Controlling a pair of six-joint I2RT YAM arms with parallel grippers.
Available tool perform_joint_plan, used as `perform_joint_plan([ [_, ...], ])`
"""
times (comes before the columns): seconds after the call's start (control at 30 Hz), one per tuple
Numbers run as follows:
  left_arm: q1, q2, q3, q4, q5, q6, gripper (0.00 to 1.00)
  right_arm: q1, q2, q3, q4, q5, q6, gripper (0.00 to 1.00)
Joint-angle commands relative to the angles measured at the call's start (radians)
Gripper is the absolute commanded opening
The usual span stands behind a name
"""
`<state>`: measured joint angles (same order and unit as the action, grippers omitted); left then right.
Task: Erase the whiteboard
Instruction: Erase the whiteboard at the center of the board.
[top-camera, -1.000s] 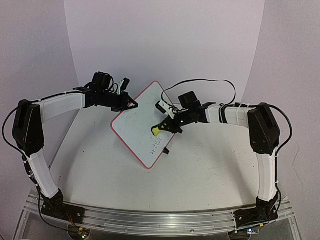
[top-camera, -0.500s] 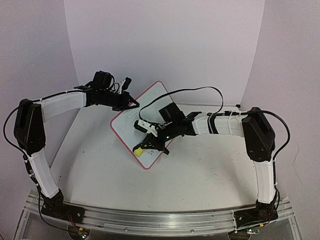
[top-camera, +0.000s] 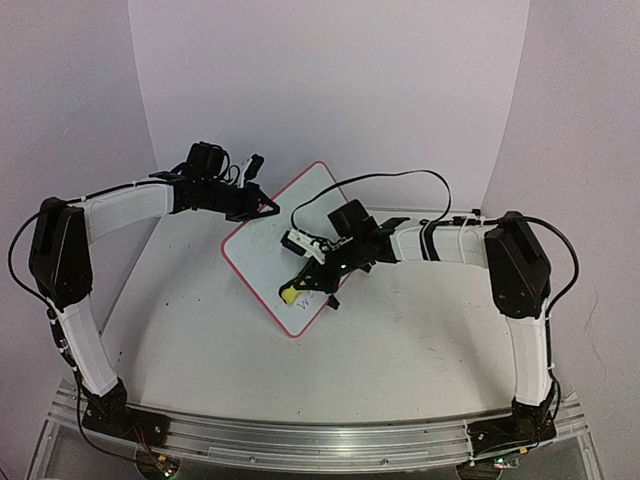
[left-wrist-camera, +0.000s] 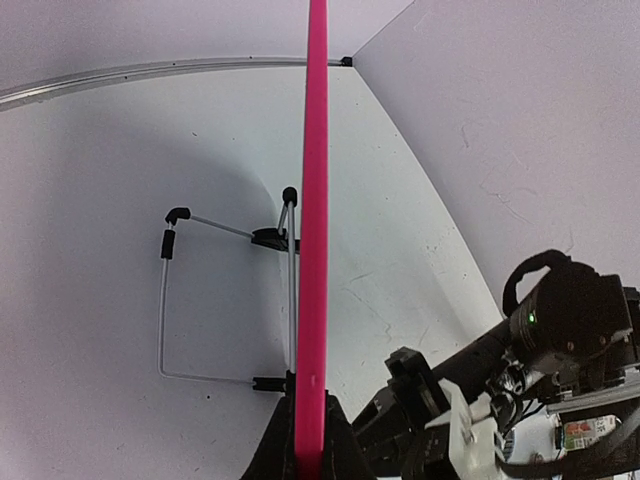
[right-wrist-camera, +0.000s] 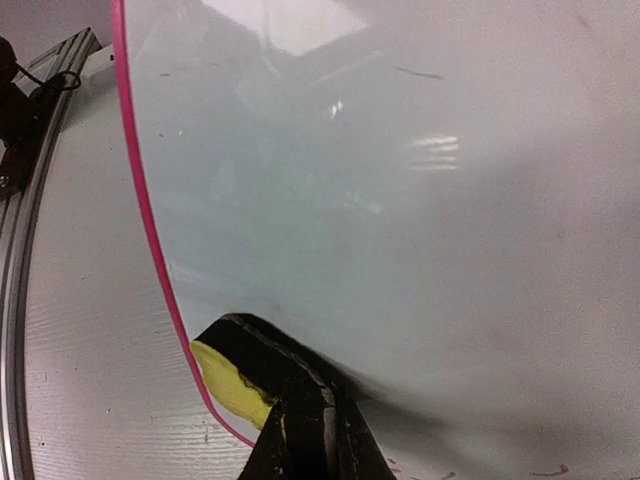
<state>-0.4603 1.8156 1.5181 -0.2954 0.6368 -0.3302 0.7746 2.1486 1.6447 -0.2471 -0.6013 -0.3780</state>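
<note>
The white rectangular whiteboard (top-camera: 268, 250) with a thin pink-red frame stands tilted on the white surface (top-camera: 400, 340), propped on a thin wire stand (left-wrist-camera: 163, 305) behind it. I read the left end effector (top-camera: 264, 208) as clamped tight on the whiteboard's upper-left frame edge. The right end effector (top-camera: 297, 288) is closed on a small yellow block (top-camera: 288, 296), held against the whiteboard's face near its lower corner. A few dark marker strokes (right-wrist-camera: 548, 470) show on that face.
</note>
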Motion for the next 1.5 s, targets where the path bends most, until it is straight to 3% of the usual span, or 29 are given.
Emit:
perform_joint_plan([
  [0.0,-0.078,0.033,-0.017,-0.114,0.113,-0.020,0.00,-0.101,0.007,0.038,0.098,0.273,0.041,0.00],
  [1.17,-0.078,0.037,-0.007,-0.127,0.114,-0.016,0.00,-0.290,0.092,0.220,0.076,0.574,0.179,0.00],
  [1.3,-0.078,0.038,-0.007,-0.126,0.113,-0.016,0.00,-0.292,0.088,0.228,0.066,0.523,0.171,0.00],
  [1.47,-0.078,0.042,-0.003,-0.127,0.113,-0.017,0.00,-0.290,0.040,0.188,0.065,0.334,0.123,0.00],
])
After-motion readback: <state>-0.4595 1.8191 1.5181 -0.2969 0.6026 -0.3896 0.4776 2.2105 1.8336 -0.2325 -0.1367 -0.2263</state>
